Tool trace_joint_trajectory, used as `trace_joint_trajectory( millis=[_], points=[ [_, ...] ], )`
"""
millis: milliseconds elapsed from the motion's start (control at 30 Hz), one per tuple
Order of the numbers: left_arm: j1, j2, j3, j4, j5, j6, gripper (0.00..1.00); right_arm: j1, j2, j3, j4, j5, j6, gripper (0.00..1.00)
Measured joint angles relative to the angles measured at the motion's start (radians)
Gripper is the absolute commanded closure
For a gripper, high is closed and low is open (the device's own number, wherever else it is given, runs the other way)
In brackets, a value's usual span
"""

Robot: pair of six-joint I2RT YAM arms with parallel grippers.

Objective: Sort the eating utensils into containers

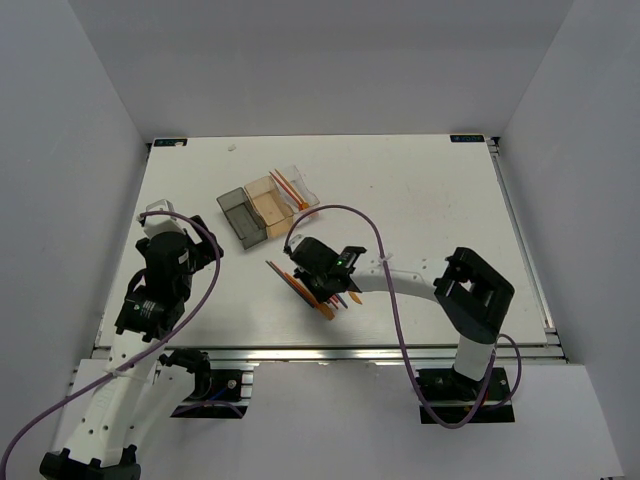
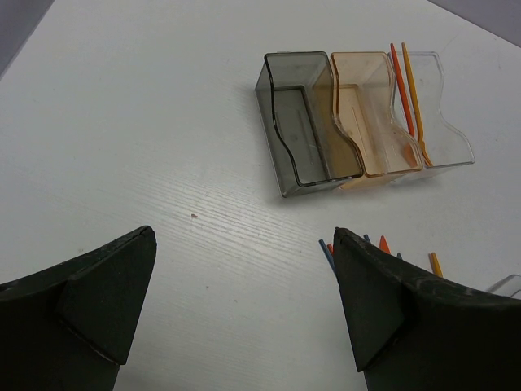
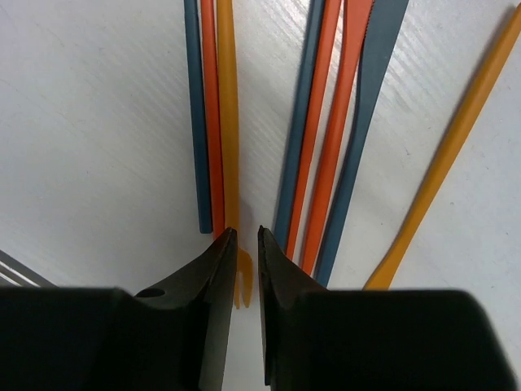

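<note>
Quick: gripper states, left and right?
Left gripper: open, empty.
Right gripper: jaws narrow astride the yellow-orange fork; grip cannot be told.

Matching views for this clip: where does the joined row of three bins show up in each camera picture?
Top external: the containers sit just left of centre on the table, angled, beyond both arms.
Left wrist: the containers are at upper right.
Right wrist: not in it.
Shared landmark: the loose utensils, near centre from above, peek out at lower right in the left wrist view and fill the right wrist view.
</note>
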Motion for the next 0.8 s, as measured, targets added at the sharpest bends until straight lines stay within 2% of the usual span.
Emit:
trace_joint_trajectory(
  millis=[800],
  points=[
    [0.000,0.000,0.000,0.000,0.001,0.000,0.02,0.031,0.040,-0.002,-0.023,0.000,-0.003,0.77]
  ],
)
